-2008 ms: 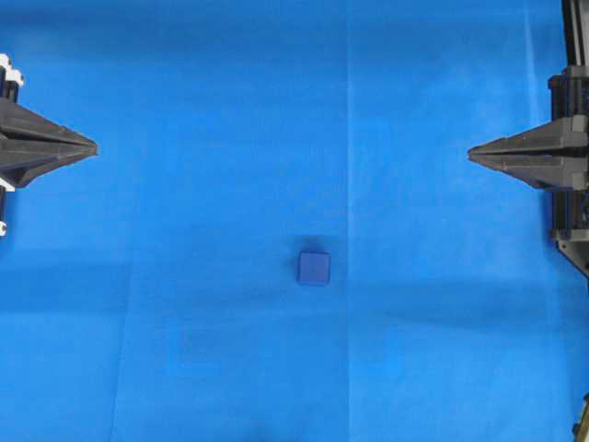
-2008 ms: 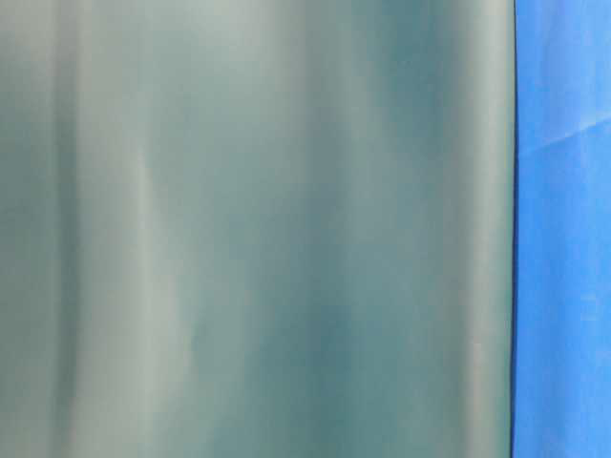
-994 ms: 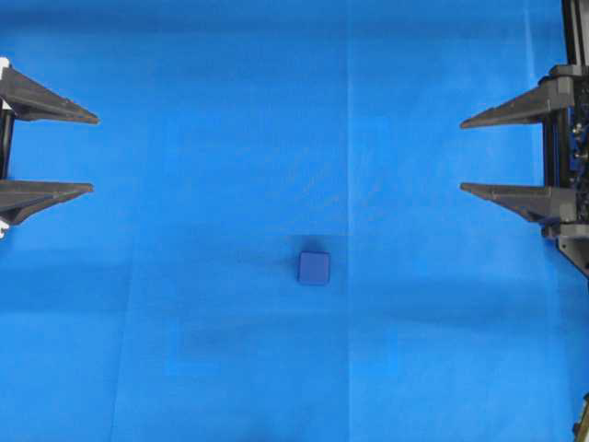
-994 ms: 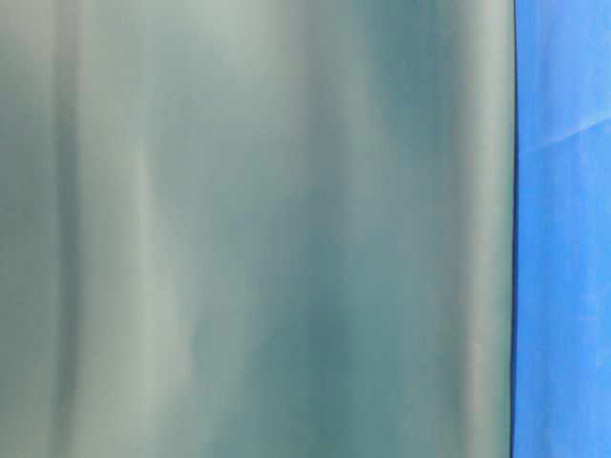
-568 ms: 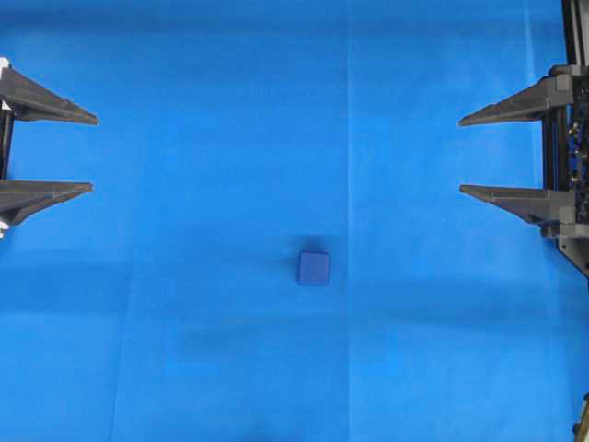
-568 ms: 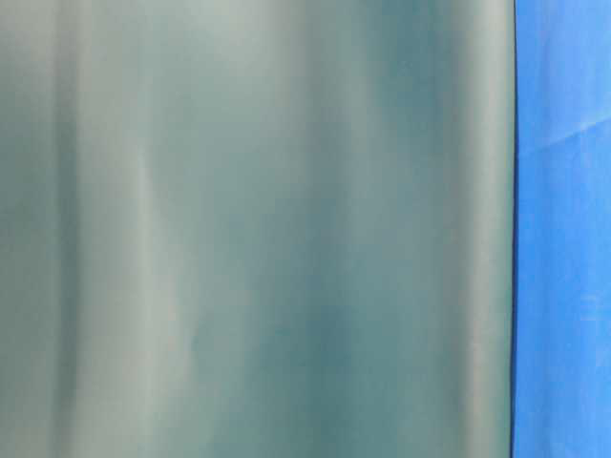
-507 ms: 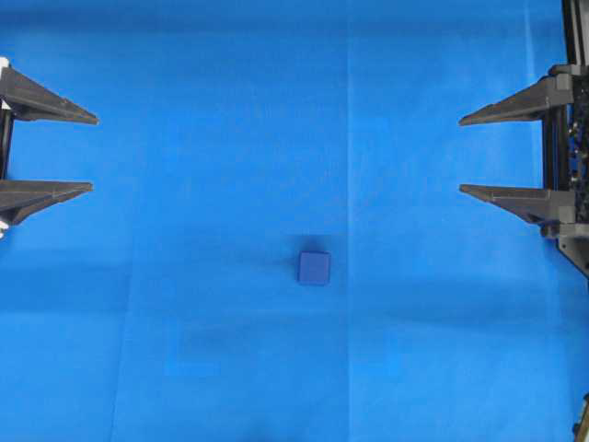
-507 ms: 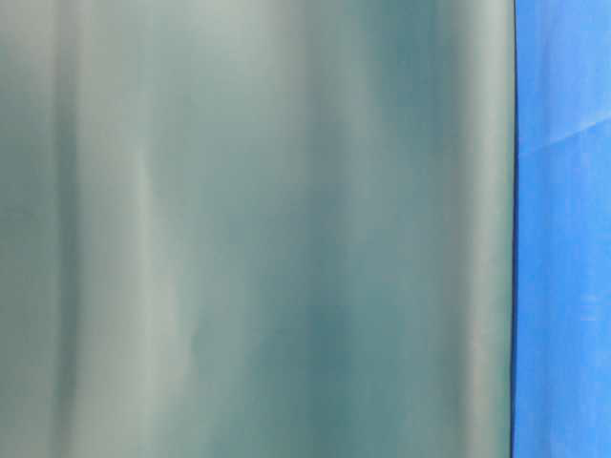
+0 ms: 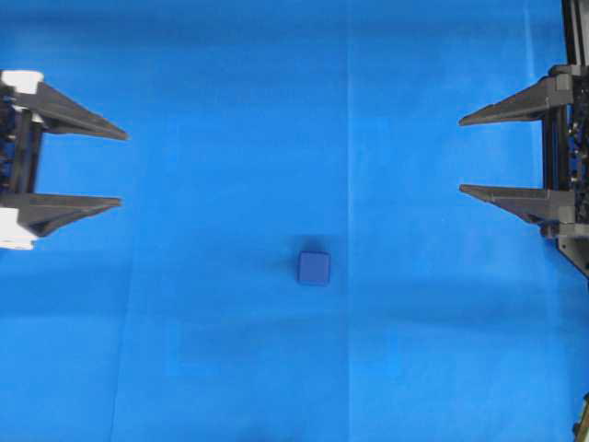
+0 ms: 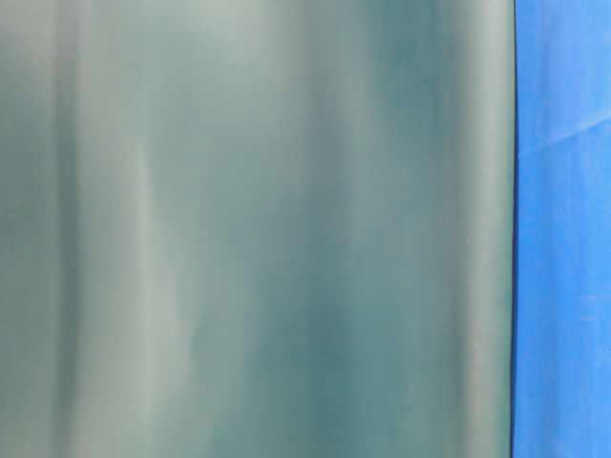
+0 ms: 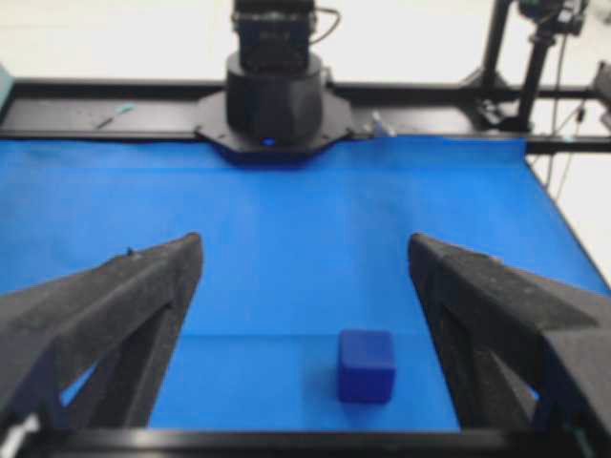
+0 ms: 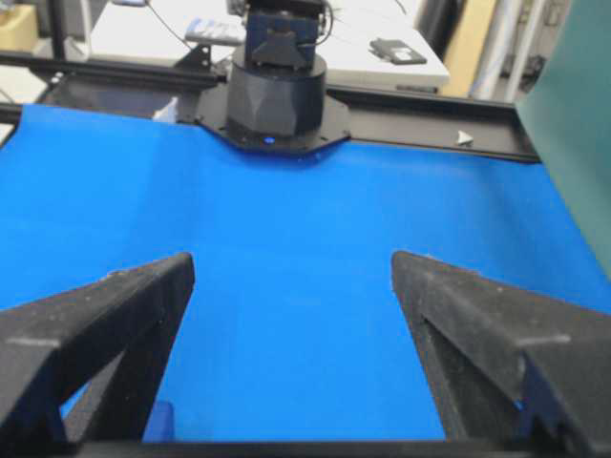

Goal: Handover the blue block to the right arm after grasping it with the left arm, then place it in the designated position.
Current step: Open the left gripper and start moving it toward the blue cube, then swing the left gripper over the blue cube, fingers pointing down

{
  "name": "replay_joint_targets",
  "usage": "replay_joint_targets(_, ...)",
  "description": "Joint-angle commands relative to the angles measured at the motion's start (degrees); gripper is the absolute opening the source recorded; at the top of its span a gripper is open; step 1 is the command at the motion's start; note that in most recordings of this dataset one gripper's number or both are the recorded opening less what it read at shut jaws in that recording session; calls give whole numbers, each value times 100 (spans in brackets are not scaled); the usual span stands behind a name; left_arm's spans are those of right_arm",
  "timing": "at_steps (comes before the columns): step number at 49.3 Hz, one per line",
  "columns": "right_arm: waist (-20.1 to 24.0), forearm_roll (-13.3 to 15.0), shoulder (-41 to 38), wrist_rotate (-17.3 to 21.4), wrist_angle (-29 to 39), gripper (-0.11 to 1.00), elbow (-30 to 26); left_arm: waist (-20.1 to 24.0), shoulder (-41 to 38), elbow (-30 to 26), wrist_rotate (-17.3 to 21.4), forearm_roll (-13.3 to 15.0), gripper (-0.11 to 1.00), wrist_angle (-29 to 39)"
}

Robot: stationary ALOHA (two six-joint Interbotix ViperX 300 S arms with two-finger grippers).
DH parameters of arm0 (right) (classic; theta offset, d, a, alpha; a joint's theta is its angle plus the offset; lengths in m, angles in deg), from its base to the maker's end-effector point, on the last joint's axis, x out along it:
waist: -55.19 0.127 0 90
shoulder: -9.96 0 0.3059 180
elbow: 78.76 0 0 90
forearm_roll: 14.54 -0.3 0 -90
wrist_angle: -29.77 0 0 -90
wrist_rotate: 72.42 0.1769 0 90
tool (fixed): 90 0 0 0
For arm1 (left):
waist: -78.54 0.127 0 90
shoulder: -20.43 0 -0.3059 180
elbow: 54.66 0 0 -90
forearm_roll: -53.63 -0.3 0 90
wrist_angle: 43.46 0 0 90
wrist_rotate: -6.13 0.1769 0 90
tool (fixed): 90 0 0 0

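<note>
Blue cloth (image 9: 230,92) across the whole table, task barely begun.
Blue block (image 9: 314,267) lying untouched near the middle, well apart from both grippers; left gripper (image 9: 118,168) spread wide and empty, right gripper (image 9: 462,155) likewise spread and empty at the far edge. Grasp, handover and placement all left; designated position not identifiable.

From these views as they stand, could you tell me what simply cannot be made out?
- Table-level view: a blurred grey-green sheet blocks nearly everything; only a cloth strip shows.
- Right wrist view: the blue block is mostly behind a finger.
- Overhead view: both arms are cut off by the edges.
</note>
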Motion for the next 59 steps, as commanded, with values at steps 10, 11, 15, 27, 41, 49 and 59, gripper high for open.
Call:
replay_joint_targets(10, -18, -9, -88, 9, -114, 99, -167, -97, -1450, -914, 0, -9, 92, -483)
replay_joint_targets(11, -18, -18, -105, 9, -123, 99, -167, -97, -1573, -993, 0, -9, 92, -501)
replay_joint_targets(15, -9, -18, -114, 9, -149, 99, -167, -141, -2021, -1318, 0, -9, 92, -501)
replay_joint_targets(27, -18, -18, -141, 9, -211, 99, -176, -334, -3032, -2364, 0, -9, 92, -448)
replay_joint_targets(41, -9, -18, -149, 9, -272, 99, -185, -396, -3955, -3384, 9, -9, 92, -105)
replay_joint_targets(49, -18, -18, -167, 9, -272, 99, -176, -413, -4333, -3858, 9, -9, 92, 123)
replay_joint_targets(59, -18, -9, -167, 9, -272, 99, -185, -413, -4491, -4148, 26, -9, 92, 237)
